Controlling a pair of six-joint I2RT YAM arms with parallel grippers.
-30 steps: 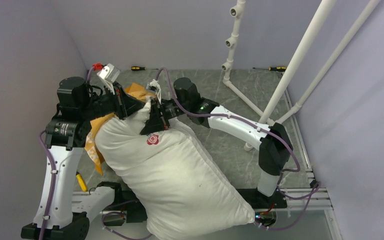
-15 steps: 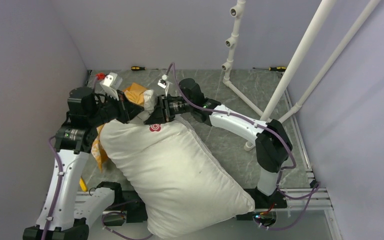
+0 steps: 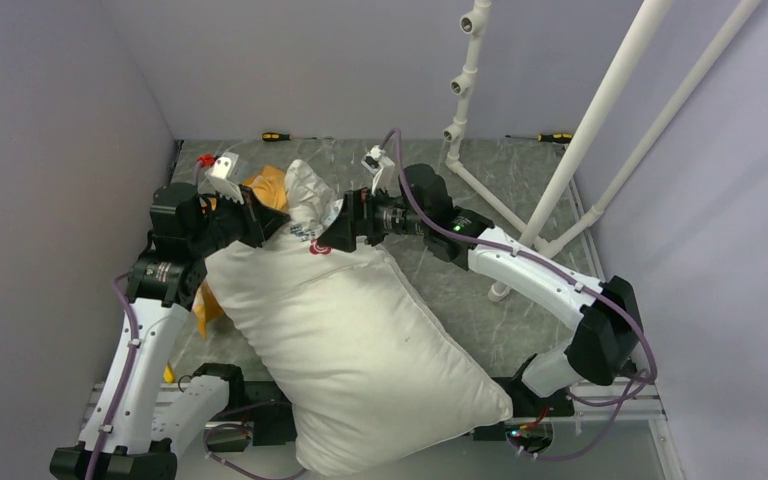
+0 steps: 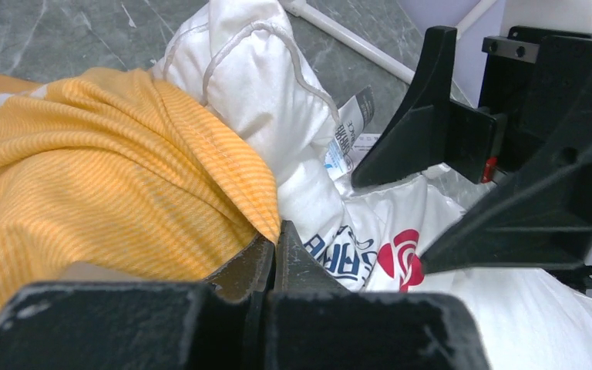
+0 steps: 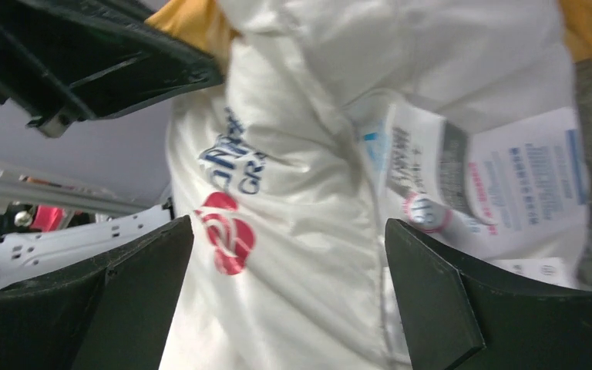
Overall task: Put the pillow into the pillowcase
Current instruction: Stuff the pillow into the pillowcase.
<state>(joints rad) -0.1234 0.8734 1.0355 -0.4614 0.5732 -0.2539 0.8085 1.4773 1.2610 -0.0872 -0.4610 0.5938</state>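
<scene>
- Our left gripper (image 4: 276, 231) has its jaws pressed together on the hem of the pillowcase (image 4: 85, 169). That pinch is the anchor, so we should hold it firm and lift the hem to make a mouth.
- Our right gripper (image 5: 289, 227) has its jaws wide apart on either side of the pillow's far end, beside the red logo (image 5: 226, 239). It grips nothing.
- We judge the next good move is to close it on a thick fold of the pillow (image 3: 360, 350) near that logo, not on the loose label (image 5: 509, 177), which could tear or slip.
- The orange fabric lies over only one corner of the pillow. Most of the pillow lies bare, running diagonally across the table (image 3: 520, 170) towards the arm bases.
- We should feed the corner in under the hem in short pushes, with the two grippers close together but not colliding.
</scene>
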